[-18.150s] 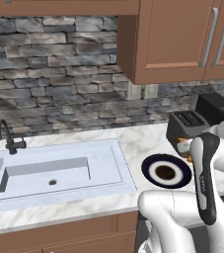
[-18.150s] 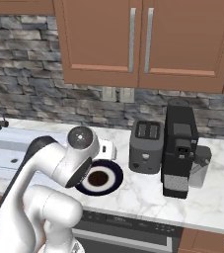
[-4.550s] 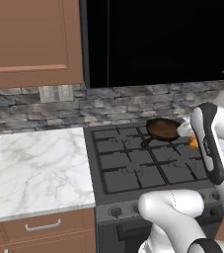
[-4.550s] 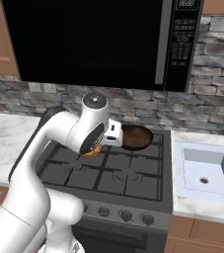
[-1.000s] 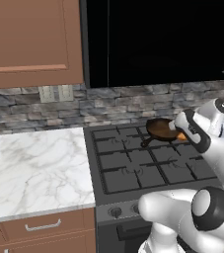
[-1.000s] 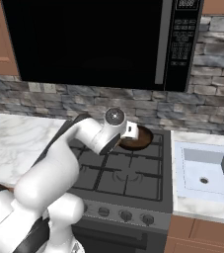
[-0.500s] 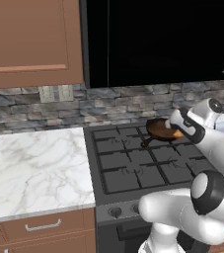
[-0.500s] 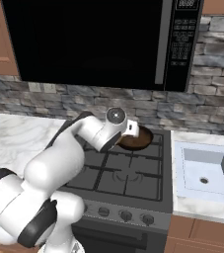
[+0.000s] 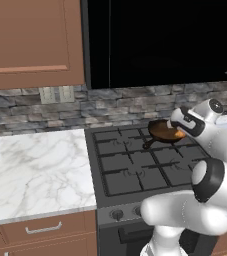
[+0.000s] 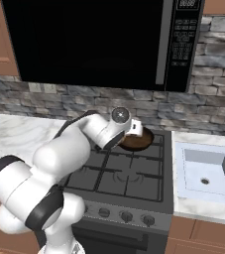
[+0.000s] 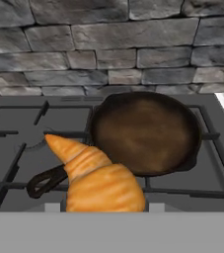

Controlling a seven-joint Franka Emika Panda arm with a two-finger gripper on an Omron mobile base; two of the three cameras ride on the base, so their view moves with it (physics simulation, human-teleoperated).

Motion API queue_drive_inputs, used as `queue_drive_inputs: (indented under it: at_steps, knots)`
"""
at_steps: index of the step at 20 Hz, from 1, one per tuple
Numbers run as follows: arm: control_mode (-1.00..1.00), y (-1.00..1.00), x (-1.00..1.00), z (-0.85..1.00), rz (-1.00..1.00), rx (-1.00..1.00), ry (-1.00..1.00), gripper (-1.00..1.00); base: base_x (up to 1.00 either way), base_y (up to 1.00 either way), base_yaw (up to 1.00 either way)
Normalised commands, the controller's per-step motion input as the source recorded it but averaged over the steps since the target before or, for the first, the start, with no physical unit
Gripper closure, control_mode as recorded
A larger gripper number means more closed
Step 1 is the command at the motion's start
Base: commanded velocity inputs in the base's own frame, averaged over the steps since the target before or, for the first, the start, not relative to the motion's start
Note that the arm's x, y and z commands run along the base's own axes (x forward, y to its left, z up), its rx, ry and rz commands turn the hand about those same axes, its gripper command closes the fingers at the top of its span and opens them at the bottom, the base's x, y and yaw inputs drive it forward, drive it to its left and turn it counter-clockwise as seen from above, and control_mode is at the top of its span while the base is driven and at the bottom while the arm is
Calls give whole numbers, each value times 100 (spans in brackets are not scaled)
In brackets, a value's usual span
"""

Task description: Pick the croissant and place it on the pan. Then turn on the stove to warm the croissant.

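No readable writing is showing: the control panel of the black microwave above the cooktop is carrying only small marks too fine to make out.

The white arm's gripper is hanging just over the small round dark brown-black frying pan with its short dark handle, clamped on the golden-orange curved croissant, which is riding in the air above the handle side of the pan rather than lying in it. The pan is sitting on a rear burner of the wide dark grey gas cooktop with black grid grates.

Against the frames from half a second and a second ago, the hand is reaching a little further over the pan, and the base cameras are standing where they were.

The hand view is giving the croissant large and close, with the grey stone backsplash behind the pan. The left base view is showing an orange sliver of the pastry at the gripper and the white marble countertop. The right base view is adding the sink, while the arm is covering part of the pan
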Motion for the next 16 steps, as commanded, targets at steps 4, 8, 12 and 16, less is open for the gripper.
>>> queue_drive_inputs:
  at_steps: [4,8,12,16]
  knots:
    - [-100,-10,21,-9,0,0,0,100,0,0,0]
    - [-100,-3,26,-7,0,0,0,100,0,0,0]
    - [-100,-2,33,-7,0,0,0,100,0,0,0]
    - [-100,0,31,-17,0,0,0,100,0,0,0]
